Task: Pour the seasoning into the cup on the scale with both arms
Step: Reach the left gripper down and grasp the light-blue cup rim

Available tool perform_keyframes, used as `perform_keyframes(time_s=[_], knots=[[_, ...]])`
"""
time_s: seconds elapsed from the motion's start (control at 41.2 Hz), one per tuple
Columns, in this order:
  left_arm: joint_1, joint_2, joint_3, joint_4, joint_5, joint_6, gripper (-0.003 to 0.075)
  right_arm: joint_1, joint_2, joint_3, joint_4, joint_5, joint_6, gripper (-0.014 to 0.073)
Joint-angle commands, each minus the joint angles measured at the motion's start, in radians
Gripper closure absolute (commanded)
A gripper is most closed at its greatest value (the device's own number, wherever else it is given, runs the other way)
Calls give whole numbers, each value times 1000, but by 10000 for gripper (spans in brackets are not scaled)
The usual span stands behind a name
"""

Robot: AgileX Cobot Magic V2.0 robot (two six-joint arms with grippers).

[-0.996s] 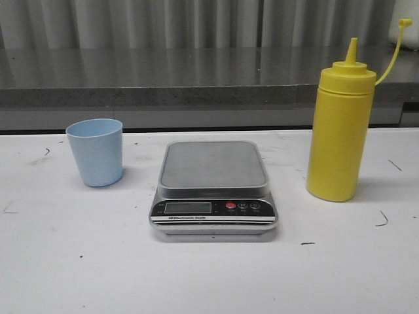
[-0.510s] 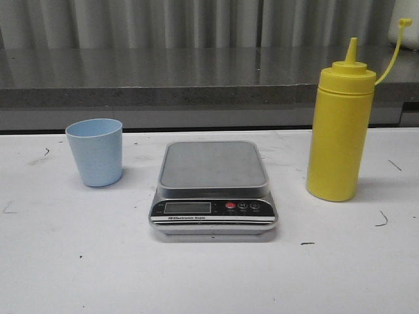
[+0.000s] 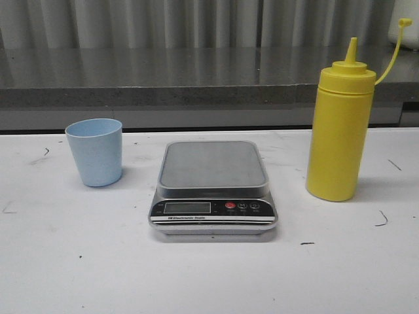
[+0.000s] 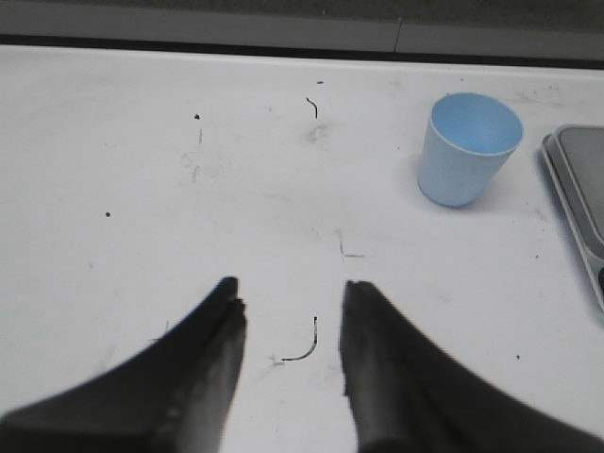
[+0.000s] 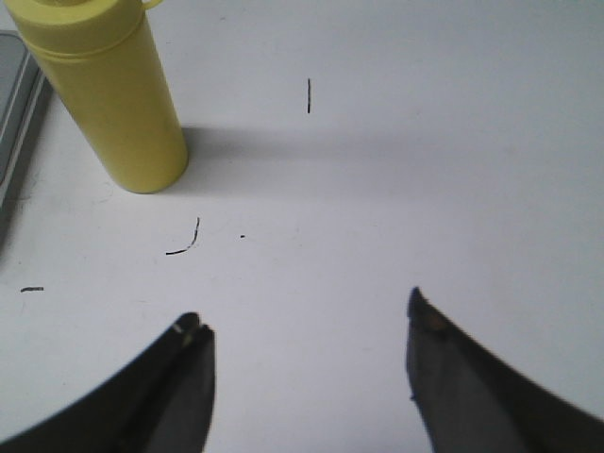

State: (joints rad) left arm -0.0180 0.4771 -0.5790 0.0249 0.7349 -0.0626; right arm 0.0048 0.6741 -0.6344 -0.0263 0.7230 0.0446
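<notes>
The scale (image 3: 213, 190) is set centrally on the white tabletop (image 3: 78, 261), platform bare. The cup (image 3: 95, 152) stands upright to its left, apart; the seasoning (image 3: 340, 127) stands upright to its right (cap off, dangling on its strap). The left pincer (image 4: 288, 330) is parted narrowly and the right pincer (image 5: 307, 344) widely, nothing gripped.

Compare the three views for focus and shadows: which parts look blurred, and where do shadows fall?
Front view: sharp, with soft shadows beside the cup and bottle. Left wrist view: the left end effector is blurred, the cup crisp. Right wrist view: the right end effector is blurred, and the bottle casts a long shadow.
</notes>
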Motion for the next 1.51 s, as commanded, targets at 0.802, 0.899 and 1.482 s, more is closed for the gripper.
perform_keyframes(time_s=[0.802,0.899,1.482], knots=[[-237,925,-619,2,78,1,219,1,5,-32,-18,-49,-13,33],[-237,1020,-694,2,108,1,219,1,5,-32,-17,-49,-13,33],[-237,1414,-993,7,116,1,231,1,5,-32,-10,-50,-13,33]])
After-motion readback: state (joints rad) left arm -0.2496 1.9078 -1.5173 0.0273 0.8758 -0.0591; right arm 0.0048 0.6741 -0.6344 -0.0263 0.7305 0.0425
